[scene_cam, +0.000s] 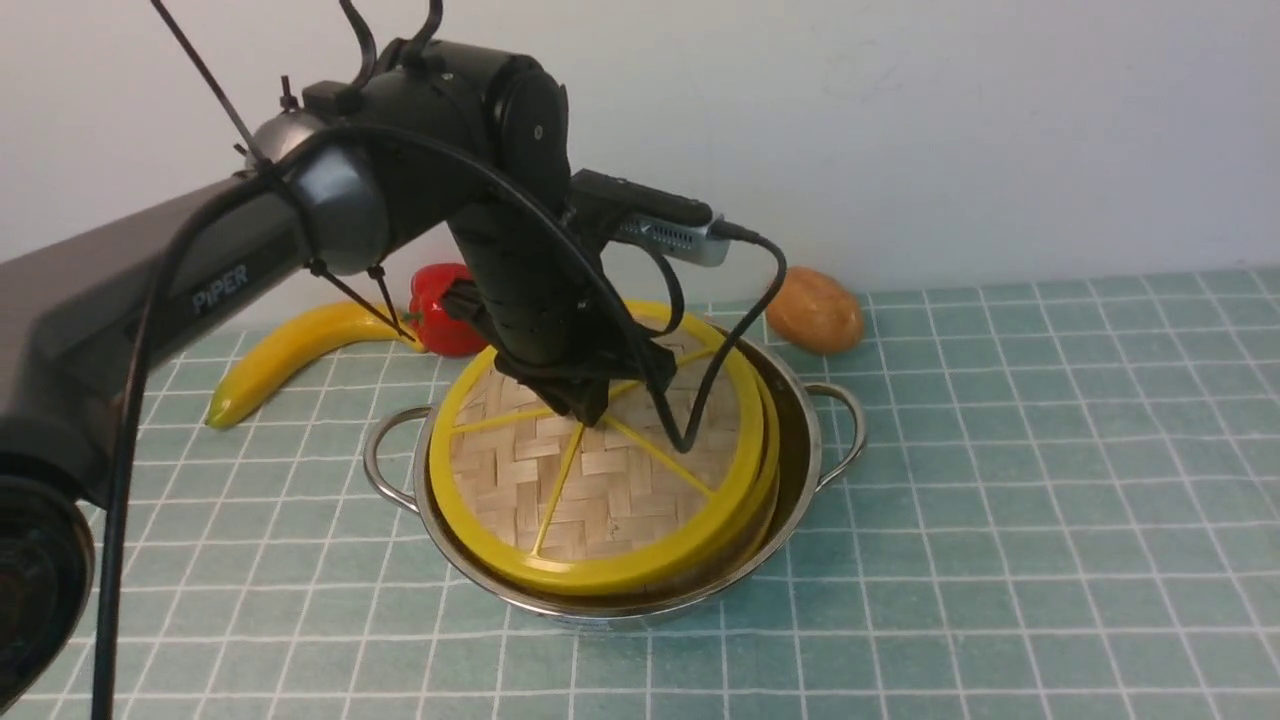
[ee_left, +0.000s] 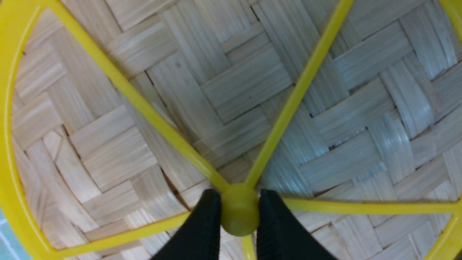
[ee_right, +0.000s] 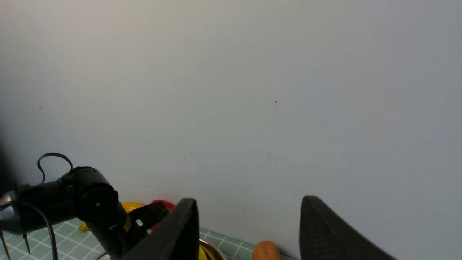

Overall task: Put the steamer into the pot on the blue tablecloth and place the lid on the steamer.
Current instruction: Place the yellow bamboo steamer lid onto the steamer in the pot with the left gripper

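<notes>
The woven lid (scene_cam: 560,480) with its yellow rim and spokes lies over the steamer inside the steel pot (scene_cam: 805,440), which stands on the blue tablecloth (scene_cam: 1000,500). The lid looks slightly tilted. Of the steamer only a yellow band (scene_cam: 772,445) shows at the lid's right edge; its contents are hidden. My left gripper (scene_cam: 590,405) comes down from above and is shut on the lid's centre knob (ee_left: 240,213), with one black finger (ee_left: 205,224) on each side. My right gripper (ee_right: 249,216) is open and empty, raised and facing the wall; it is out of the front view.
A banana (scene_cam: 290,355) and a red pepper (scene_cam: 445,310) lie behind the pot on the left. A brown potato-like item (scene_cam: 815,310) lies behind it on the right, by the wall. The pot has loop handles (scene_cam: 845,420) on both sides.
</notes>
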Motion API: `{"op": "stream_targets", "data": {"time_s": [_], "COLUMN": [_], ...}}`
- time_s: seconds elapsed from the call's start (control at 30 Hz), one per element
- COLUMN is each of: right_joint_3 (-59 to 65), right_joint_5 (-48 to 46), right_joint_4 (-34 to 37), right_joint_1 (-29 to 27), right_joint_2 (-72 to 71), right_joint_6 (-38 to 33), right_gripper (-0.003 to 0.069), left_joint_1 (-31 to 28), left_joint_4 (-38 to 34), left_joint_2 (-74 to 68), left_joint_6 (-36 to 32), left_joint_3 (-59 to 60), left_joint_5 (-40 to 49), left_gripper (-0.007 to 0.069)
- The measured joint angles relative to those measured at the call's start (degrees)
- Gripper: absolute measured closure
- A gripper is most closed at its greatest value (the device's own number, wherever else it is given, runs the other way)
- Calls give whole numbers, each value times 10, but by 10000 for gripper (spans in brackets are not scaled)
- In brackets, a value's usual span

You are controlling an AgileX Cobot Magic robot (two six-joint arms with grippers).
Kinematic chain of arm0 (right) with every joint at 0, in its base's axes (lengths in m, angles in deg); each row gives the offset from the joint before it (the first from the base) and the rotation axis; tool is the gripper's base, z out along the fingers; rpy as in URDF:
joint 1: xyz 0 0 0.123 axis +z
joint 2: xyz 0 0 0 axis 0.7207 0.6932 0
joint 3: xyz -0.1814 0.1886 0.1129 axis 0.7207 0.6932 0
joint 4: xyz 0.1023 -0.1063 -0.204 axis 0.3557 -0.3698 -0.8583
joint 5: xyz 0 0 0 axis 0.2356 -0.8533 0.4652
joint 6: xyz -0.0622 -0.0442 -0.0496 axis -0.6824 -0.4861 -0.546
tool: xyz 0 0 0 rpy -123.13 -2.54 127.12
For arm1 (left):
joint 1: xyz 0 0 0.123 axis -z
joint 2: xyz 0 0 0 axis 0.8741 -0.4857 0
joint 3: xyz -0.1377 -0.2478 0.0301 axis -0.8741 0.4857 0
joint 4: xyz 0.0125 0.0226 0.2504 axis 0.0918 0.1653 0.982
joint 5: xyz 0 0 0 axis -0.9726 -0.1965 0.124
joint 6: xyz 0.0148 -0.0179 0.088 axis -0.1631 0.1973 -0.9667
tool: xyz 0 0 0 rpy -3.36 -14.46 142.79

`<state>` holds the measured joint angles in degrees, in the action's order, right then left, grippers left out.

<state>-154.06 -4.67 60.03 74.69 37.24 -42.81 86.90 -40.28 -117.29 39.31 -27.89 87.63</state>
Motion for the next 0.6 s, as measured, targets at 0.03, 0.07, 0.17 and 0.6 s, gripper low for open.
{"op": "stream_targets", "data": {"time_s": [0.03,0.07,0.17,0.6], "right_joint_3": [0,0,0,0], "right_joint_5": [0,0,0,0], "right_joint_4": [0,0,0,0], "right_joint_1": [0,0,0,0], "right_joint_2": [0,0,0,0], "right_joint_6": [1,1,1,1], "right_gripper": [272,272,272,272], "left_joint_1": [4,8,20,30], "left_joint_4": [1,2,16,80], "left_joint_2": [0,0,-1,-1], "left_joint_6": [-1,-1,-1,34], "left_joint_3": [0,0,0,0], "left_joint_5": [-10,-16,-26,-35], "left_gripper": [510,510,510,510]}}
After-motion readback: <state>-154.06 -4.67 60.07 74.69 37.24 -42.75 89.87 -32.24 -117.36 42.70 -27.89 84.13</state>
